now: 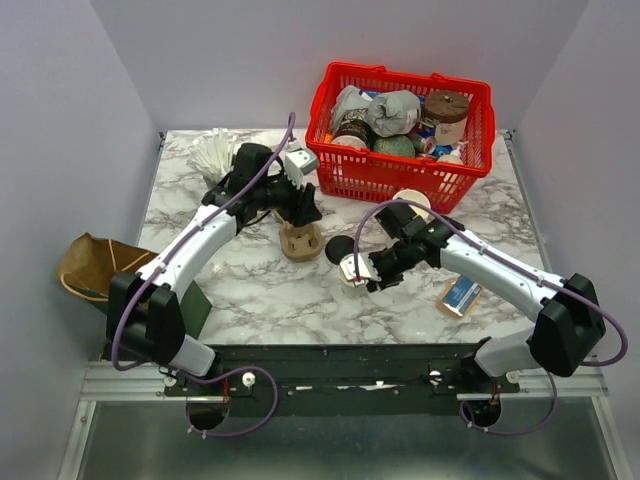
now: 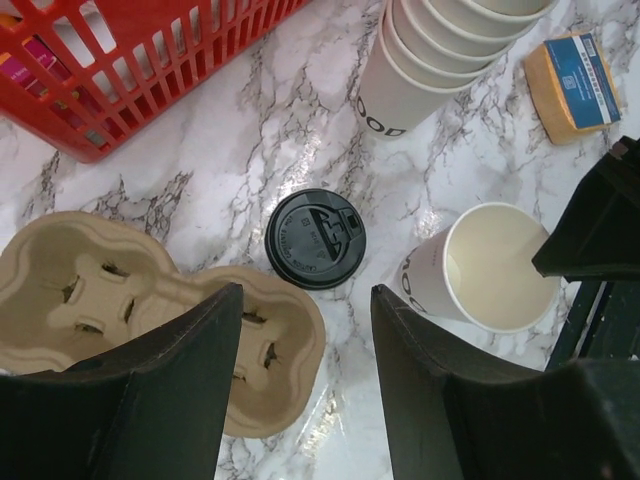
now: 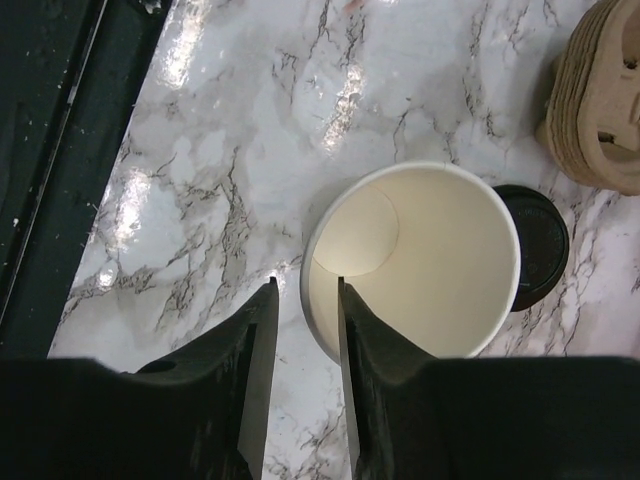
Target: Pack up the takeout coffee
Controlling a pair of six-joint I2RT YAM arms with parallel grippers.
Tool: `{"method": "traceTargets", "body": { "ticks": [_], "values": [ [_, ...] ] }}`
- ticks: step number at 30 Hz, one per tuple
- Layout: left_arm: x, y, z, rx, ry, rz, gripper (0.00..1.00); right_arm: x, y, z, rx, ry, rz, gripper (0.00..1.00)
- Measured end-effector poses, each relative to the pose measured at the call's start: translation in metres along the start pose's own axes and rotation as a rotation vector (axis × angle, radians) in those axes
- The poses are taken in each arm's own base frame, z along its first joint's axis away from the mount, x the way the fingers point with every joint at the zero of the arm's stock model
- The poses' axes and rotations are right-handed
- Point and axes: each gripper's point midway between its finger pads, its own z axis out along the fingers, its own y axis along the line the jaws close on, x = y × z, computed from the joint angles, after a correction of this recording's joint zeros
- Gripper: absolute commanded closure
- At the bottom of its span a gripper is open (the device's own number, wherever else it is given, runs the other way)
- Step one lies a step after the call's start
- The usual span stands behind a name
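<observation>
Bright, even overhead light; white glare streaks the glossy marble table (image 3: 200,150) near its front edge. Shadows stay soft. Close-up dark tool fingers (image 2: 150,400) blur.

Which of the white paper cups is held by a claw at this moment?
None yet; a claw is closing on the single empty cup beside the black lid. The right claw straddles its rim, one finger inside. The other cups are nested in a stack by the red basket, untouched.

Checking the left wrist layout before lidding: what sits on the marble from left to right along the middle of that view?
Cup carrier → black lid → open paper cup.
</observation>
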Motion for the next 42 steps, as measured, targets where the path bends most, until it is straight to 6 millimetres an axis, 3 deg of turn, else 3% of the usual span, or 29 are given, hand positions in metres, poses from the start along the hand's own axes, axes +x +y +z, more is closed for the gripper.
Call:
{"method": "traceTargets", "body": {
  "ticks": [6, 8, 9, 10, 15, 21, 29, 31, 35, 39, 42],
  "values": [
    [-0.001, 0.014, 0.016, 0.005, 0.031, 0.017, 0.37, 0.013, 0.009, 0.009, -0.011, 0.029, 0.007, 0.8],
    [0.001, 0.019, 0.022, 0.009, 0.048, 0.022, 0.32, 0.015, 0.009, 0.009, -0.008, 0.038, 0.009, 0.84],
    [0.003, 0.021, 0.025, 0.011, 0.056, 0.028, 0.23, 0.015, 0.008, 0.008, -0.003, 0.039, 0.005, 0.85],
    [0.006, 0.022, 0.026, 0.013, 0.065, 0.032, 0.02, 0.014, 0.008, 0.006, 0.004, 0.042, 0.003, 0.86],
    [0.022, 0.026, 0.035, 0.037, 0.113, 0.118, 0.01, 0.009, 0.01, -0.009, 0.043, 0.052, -0.022, 0.85],
    [0.048, 0.009, 0.057, 0.119, 0.199, 0.277, 0.01, 0.012, 0.031, -0.019, 0.046, 0.065, -0.021, 0.85],
    [0.078, 0.005, 0.077, 0.291, 0.308, 0.461, 0.01, 0.027, 0.049, -0.013, -0.001, 0.105, -0.004, 0.71],
    [0.08, 0.007, 0.082, 0.333, 0.319, 0.49, 0.01, 0.028, 0.049, -0.014, -0.002, 0.108, -0.01, 0.56],
    [0.083, 0.004, 0.091, 0.4, 0.328, 0.537, 0.01, 0.027, 0.05, -0.018, 0.008, 0.115, -0.023, 0.38],
    [0.092, -0.007, 0.094, 0.457, 0.343, 0.581, 0.01, 0.015, 0.049, -0.038, 0.068, 0.105, -0.058, 0.36],
    [0.095, -0.012, 0.096, 0.487, 0.347, 0.618, 0.01, -0.011, 0.039, -0.07, 0.175, 0.068, -0.093, 0.36]
  ]
}}
